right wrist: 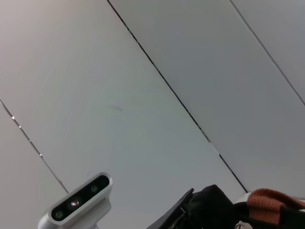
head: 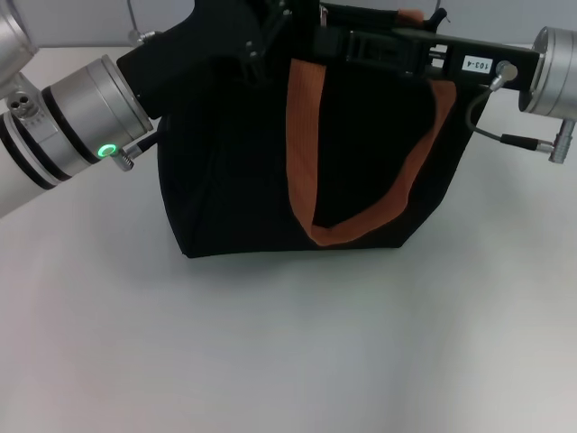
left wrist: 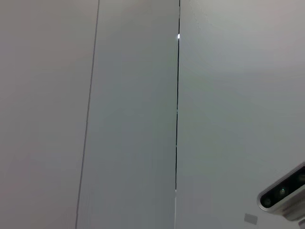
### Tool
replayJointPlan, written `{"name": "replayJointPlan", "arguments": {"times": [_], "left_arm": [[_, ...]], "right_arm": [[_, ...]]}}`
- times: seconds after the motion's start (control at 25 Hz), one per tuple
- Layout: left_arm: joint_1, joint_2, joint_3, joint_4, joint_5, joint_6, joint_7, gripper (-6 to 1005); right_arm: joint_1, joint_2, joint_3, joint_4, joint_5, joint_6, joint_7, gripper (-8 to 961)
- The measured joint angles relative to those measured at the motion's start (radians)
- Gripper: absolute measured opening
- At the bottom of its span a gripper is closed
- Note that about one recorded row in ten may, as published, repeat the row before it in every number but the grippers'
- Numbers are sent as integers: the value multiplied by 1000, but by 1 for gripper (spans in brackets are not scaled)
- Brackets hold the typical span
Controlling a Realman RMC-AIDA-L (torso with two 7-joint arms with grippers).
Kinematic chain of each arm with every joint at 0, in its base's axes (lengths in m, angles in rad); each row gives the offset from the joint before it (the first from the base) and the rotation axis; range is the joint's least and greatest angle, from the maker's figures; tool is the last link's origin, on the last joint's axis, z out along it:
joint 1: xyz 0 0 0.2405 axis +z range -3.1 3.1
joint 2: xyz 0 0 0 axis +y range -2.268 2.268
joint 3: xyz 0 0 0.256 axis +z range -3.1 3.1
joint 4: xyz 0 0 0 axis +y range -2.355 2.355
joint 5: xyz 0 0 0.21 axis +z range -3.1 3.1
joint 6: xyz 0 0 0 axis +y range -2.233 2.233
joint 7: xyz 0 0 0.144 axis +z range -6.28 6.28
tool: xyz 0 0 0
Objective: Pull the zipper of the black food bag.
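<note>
The black food bag (head: 225, 180) stands upright on the white table at the middle back. One orange-brown loop handle (head: 305, 117) hangs down its front. My left gripper (head: 261, 41) reaches in from the left to the bag's top left edge. My right gripper (head: 347, 43) reaches in from the right and lies across the bag's top. Both are black against the black fabric. The zipper is hidden behind them. The right wrist view shows a bit of the bag (right wrist: 209, 210) and an orange handle (right wrist: 271, 202).
The white table (head: 270, 343) stretches in front of the bag. Both wrist views mostly show grey wall panels. A grey camera housing shows in the left wrist view (left wrist: 283, 193) and in the right wrist view (right wrist: 78, 202).
</note>
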Motion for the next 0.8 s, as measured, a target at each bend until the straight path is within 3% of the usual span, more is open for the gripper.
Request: {"name": "replayJointPlan", "arguments": {"times": [0.8], "left_arm": [[4,0,1,-13,-1,-1,9,55]], "right_arm": [[4,3,4,8,2,0,0,282]]}}
